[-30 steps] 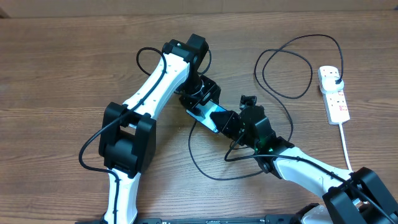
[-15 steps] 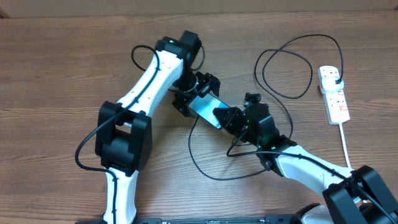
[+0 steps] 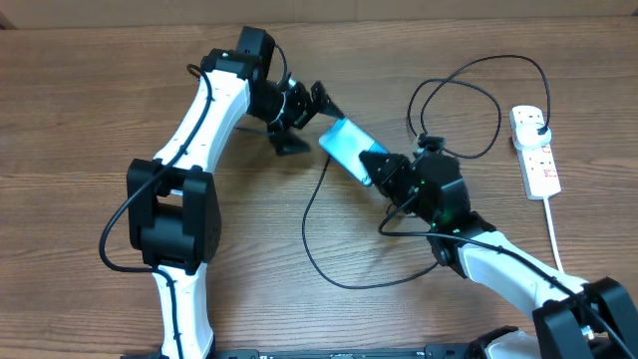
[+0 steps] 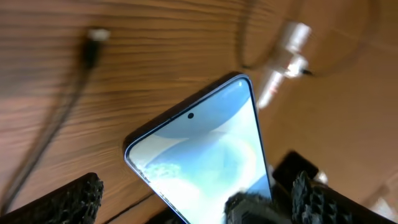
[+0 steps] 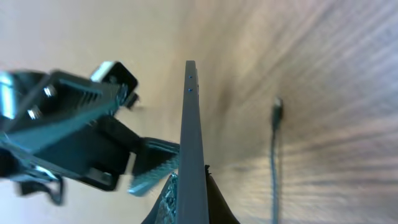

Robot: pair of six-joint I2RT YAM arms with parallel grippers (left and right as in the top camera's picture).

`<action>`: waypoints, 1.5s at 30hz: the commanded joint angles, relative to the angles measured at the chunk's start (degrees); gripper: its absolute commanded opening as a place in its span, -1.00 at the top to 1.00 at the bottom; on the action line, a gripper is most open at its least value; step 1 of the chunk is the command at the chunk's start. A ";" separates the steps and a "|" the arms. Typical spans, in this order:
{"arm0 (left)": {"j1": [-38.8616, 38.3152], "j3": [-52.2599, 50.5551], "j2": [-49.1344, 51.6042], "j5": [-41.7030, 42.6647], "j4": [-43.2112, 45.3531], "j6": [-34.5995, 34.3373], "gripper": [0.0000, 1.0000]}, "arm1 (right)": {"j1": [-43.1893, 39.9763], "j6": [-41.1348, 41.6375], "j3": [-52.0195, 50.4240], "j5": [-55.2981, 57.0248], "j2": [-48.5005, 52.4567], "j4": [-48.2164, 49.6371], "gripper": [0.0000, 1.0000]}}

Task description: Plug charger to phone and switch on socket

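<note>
The phone (image 3: 346, 148), its light blue screen lit, is held off the table by my right gripper (image 3: 377, 168), which is shut on its lower end. In the right wrist view the phone (image 5: 191, 124) stands edge-on between the fingers (image 5: 189, 199). My left gripper (image 3: 307, 122) is open just left of the phone and not touching it; its view shows the phone's screen (image 4: 205, 143) between its spread fingers (image 4: 186, 202). The black charger cable (image 3: 307, 244) loops over the table to the white socket strip (image 3: 539, 165). Its small plug tip (image 4: 96, 38) lies loose on the wood (image 5: 277, 106).
The charger's white plug (image 3: 539, 128) sits in the strip's far outlet. The strip's thick white cord (image 3: 553, 234) runs toward the table's front right. Cable loops (image 3: 459, 110) lie between the phone and the strip.
My left gripper has opened off the phone and swung up and away from me. My right gripper has carried the phone up and to the right.
</note>
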 commanded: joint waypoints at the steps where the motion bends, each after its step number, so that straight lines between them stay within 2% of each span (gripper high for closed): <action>1: 0.00 0.55 -0.09 11.30 3.04 5.03 -0.99 | -2.40 7.52 2.03 0.90 -1.99 1.73 0.92; 7: -0.31 0.55 -0.09 16.24 9.90 6.19 -1.00 | -3.48 12.17 8.46 2.86 -1.99 1.46 0.93; 13: -0.31 0.55 -0.09 19.08 13.44 3.96 -0.86 | -3.30 17.79 15.30 6.47 -1.99 -3.34 0.92; 19: -0.42 0.55 -0.09 19.34 20.39 -7.19 -0.75 | -3.17 23.71 17.49 8.17 -1.99 -4.48 0.92; 27: -2.23 0.55 -0.09 20.35 36.24 -24.57 -0.57 | 1.20 28.02 17.79 16.31 -1.95 -4.42 0.92; 31: -3.30 0.55 -0.09 20.28 41.53 -30.03 -0.47 | 2.93 29.18 17.79 17.77 -1.95 -4.46 0.93; 36: -4.46 0.55 -0.09 19.19 44.09 -34.03 -0.17 | 3.15 32.33 17.79 18.84 -1.95 -4.44 0.92; 45: -6.01 0.55 -0.09 13.75 44.26 -35.28 0.28 | 3.15 35.06 17.77 19.26 -1.55 -4.48 0.92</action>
